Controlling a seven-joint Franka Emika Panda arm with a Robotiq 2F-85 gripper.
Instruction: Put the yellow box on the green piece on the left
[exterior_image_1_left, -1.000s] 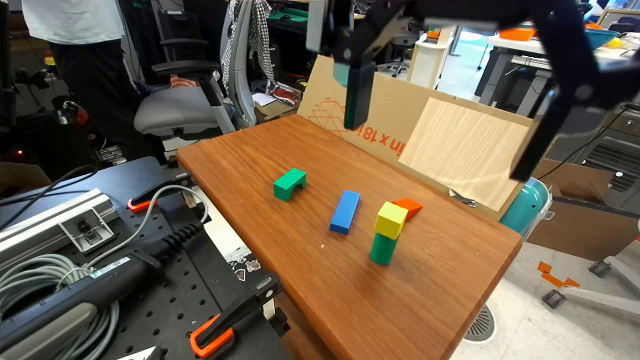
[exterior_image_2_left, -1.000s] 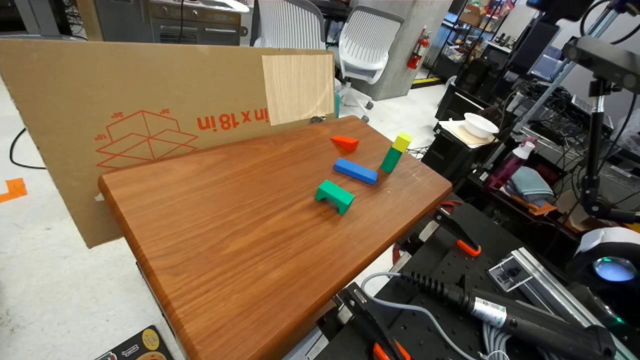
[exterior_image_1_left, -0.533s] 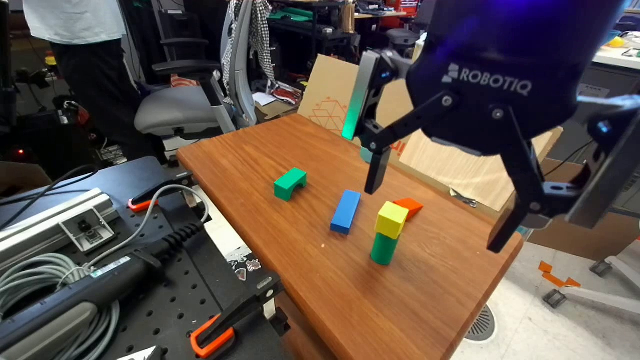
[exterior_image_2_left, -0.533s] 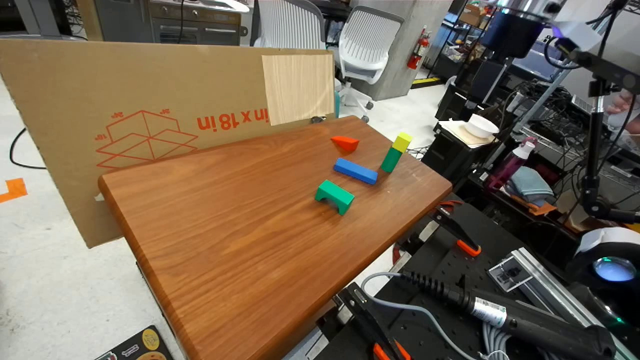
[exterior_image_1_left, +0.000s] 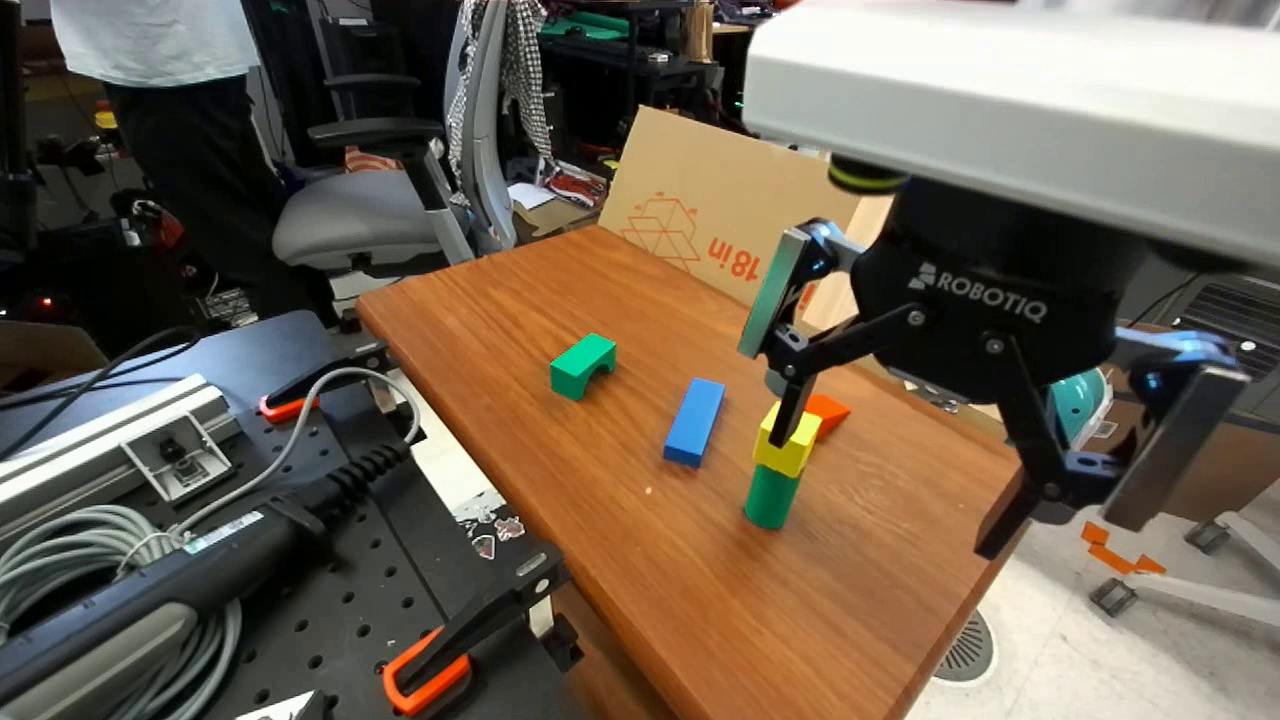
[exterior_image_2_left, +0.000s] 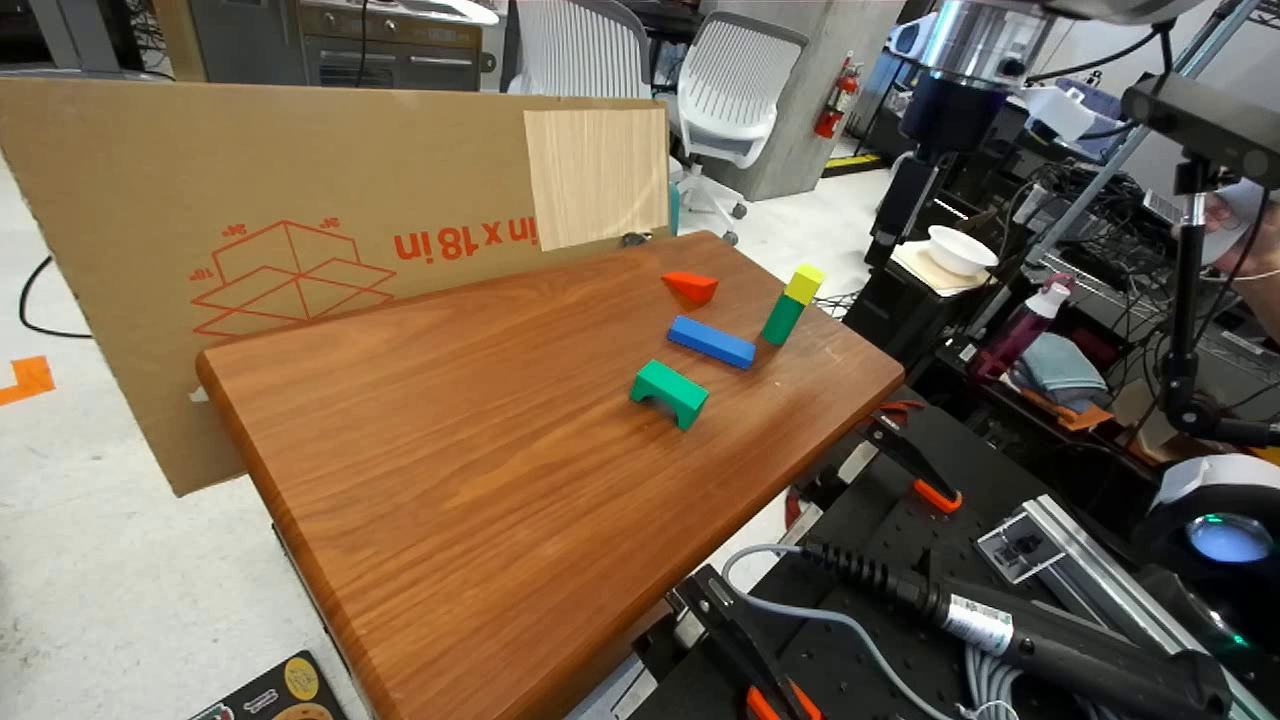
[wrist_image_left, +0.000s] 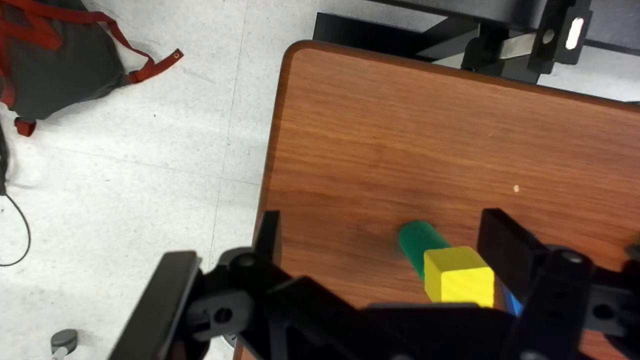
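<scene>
One yellow box (wrist_image_left: 457, 280) sits on top of an upright green post (exterior_image_2_left: 782, 322), the pair standing near one end of your wooden table (exterior_image_1_left: 800, 610). The green piece (exterior_image_1_left: 583, 365), a low arch standing on its two feet, is well apart from that pair, and a blue bar (exterior_image_1_left: 694, 422) lies flat on the wood between them. A red-orange wedge (exterior_image_2_left: 691, 287) lies near the bar, toward the cardboard (exterior_image_2_left: 330, 160) that stands along the table's edge. Your gripper (exterior_image_1_left: 882, 495) is spread wide and has hold of nothing. In an exterior view you see one of its fingers (exterior_image_1_left: 791, 405) in front of the box; depth is hard to read there, so it may only look close. In an exterior view you also see a gap between the fingertips (exterior_image_2_left: 882, 245) and the box. In the wrist view, the box shows between the two fingers, just beside one of them, with the green post partly hidden behind it. Two black clamps (exterior_image_1_left: 485, 618) with orange handles sit at the table's opposite edge. On the floor (wrist_image_left: 175, 140) past the table's corner, you can make out a dark bag (wrist_image_left: 70, 70) with red straps.
</scene>
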